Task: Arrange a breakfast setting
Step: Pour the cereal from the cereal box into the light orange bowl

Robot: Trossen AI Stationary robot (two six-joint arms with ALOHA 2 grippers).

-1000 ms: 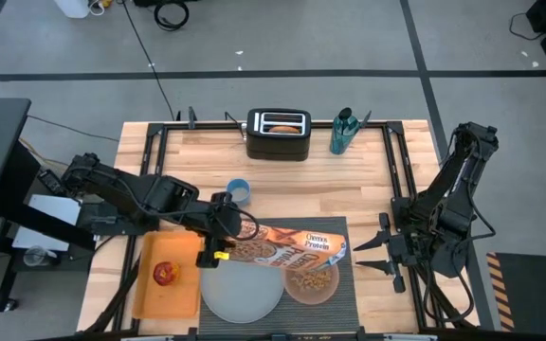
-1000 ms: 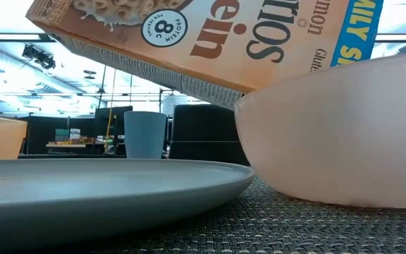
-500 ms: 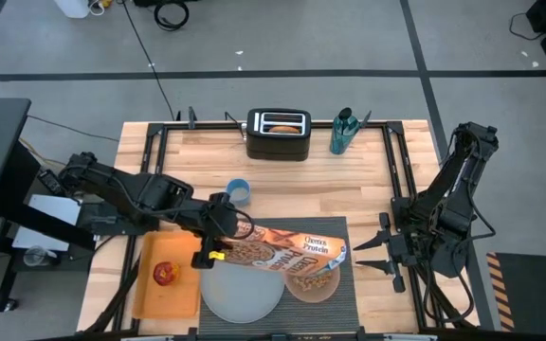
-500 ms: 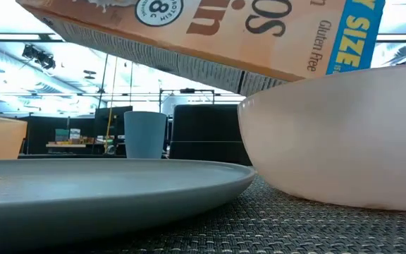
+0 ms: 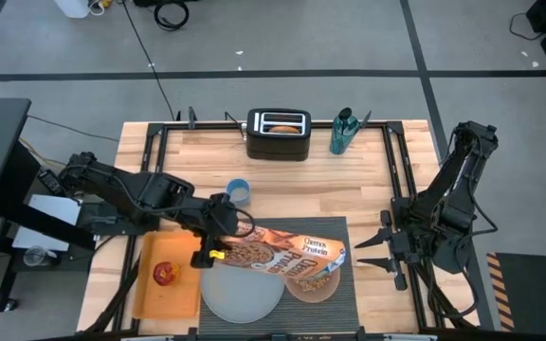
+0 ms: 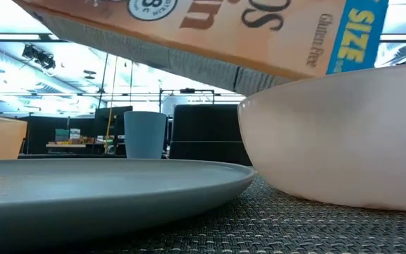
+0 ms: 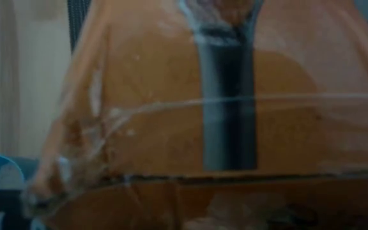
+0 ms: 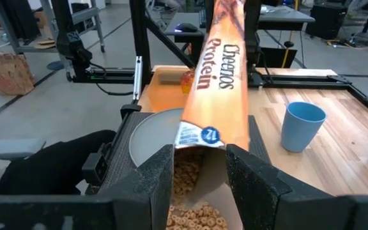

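Observation:
My left gripper (image 5: 224,235) is shut on the orange cereal box (image 5: 287,251). The box lies tipped over the placemat (image 5: 339,227), with its open mouth (image 8: 200,136) above the pink bowl (image 5: 313,284). The bowl holds cereal rings (image 8: 193,198). The pale grey plate (image 5: 242,294) lies left of the bowl on the placemat. The red apple (image 5: 166,275) sits on an orange tray (image 5: 150,294). My right gripper (image 5: 360,256) is open and empty just right of the placemat, facing the bowl. The spoon does not show. My left gripper holds the cereal box by its closed bottom end (image 5: 237,242), coming steeply down from the table's left. The box is lifted clear and slants down to its open mouth over the bowl. The box fills the left wrist view (image 7: 222,140) and hides the fingers.
A blue cup (image 5: 239,192) stands just beyond my left gripper. A black toaster (image 5: 278,134) and a teal container (image 5: 342,131) stand at the table's far edge. Bare wood lies between the placemat and the toaster.
My left gripper has rolled the cereal box about its length, so more of its printed face shows from above. The box's open end has gone a little toward the table's near edge, over the bowl.

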